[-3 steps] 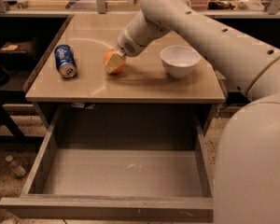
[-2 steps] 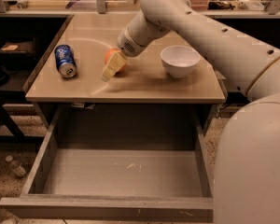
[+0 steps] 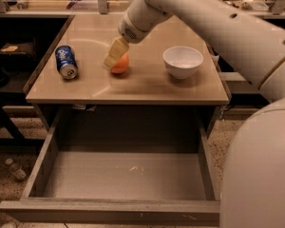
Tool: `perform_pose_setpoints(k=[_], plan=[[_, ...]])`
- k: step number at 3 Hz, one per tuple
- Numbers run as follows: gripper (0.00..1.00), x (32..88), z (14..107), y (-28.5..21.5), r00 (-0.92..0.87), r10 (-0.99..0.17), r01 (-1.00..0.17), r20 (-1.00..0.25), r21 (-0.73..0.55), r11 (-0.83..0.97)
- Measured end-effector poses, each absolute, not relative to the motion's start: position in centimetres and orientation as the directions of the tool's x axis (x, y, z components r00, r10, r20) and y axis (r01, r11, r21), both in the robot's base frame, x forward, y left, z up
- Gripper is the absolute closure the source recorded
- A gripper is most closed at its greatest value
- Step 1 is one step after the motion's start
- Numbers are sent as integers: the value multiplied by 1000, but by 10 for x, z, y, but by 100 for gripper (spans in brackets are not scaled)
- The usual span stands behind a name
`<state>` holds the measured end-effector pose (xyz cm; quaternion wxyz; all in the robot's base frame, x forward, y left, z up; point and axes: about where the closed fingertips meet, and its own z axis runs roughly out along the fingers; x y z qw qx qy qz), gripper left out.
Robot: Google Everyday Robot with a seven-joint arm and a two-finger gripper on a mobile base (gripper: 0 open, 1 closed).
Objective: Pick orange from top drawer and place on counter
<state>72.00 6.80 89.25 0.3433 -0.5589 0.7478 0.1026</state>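
Observation:
The orange (image 3: 123, 65) rests on the beige counter (image 3: 147, 87), left of centre. My gripper (image 3: 115, 58) reaches down from the upper right and is rising away, open, above the orange. One pale finger (image 3: 114, 53) covers the orange's left side. The top drawer (image 3: 123, 175) is pulled fully out below the counter, and its flat grey bottom holds nothing.
A blue soda can (image 3: 66, 61) lies on its side at the counter's left. A white bowl (image 3: 183, 61) stands to the right of the orange. My large white arm fills the right side. A small bottle (image 3: 15, 169) lies on the floor at the left.
The near finger has lifted and shifted off the orange, so more of the fruit shows. The orange stays in place on the counter.

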Motion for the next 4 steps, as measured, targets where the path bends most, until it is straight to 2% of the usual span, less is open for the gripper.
perform_pose_setpoints(k=[1,2,3,4], plan=[[0,708,971,31,-168,-812,-822,-559,-375,429],[0,667,1063,13,-235,-832,-721,-502,-484,495],[0,644,1091,13,-259,-845,-690,-467,-523,501],[0,644,1090,12,-258,-846,-690,-466,-524,499]])
